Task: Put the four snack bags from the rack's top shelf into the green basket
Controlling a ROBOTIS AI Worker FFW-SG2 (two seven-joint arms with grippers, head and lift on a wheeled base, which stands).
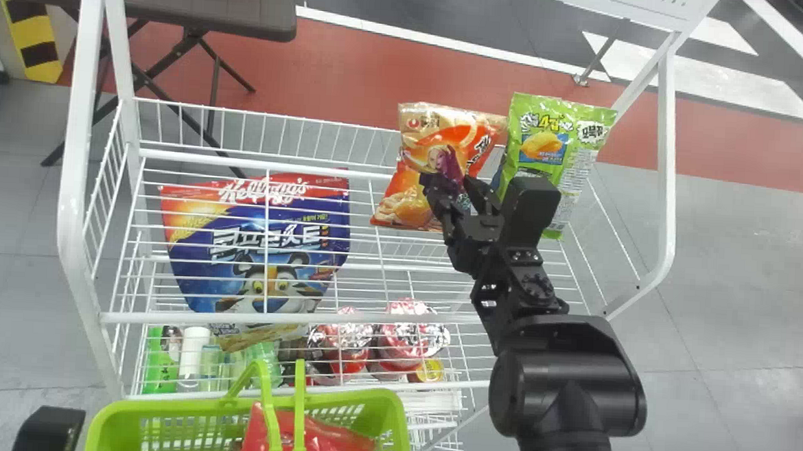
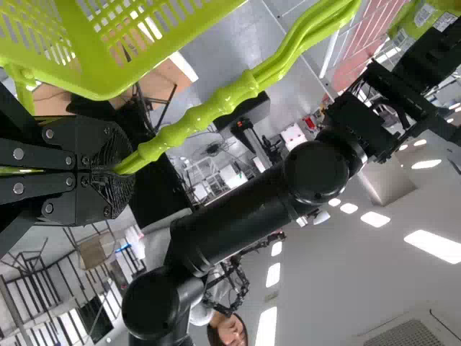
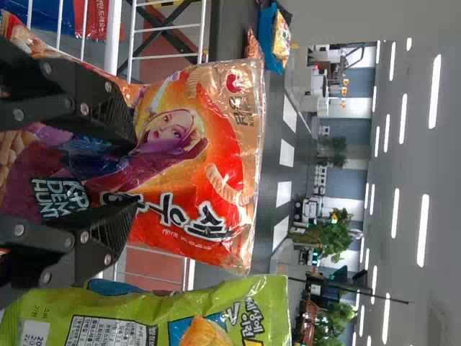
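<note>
Counts as done: red bag (image 1: 321,448) in green basket (image 1: 401,428) | leaves on rack's top shelf (image 1: 206,157): orange bag (image 1: 410,185), green bag (image 1: 561,127); full count uncertain | has right gripper (image 3: 135,173) closing on orange bag; left gripper (image 2: 119,171) closed on handle (image 2: 238,90)

bright ceiling strips (image 3: 423,231), small glints on the orange bag (image 3: 234,241)

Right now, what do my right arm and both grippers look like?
Your right arm is black, with smooth, rounded, drum-like joints. The left gripper and right gripper both have black fingers with round silver-coloured screw heads and finely ridged tips.
</note>
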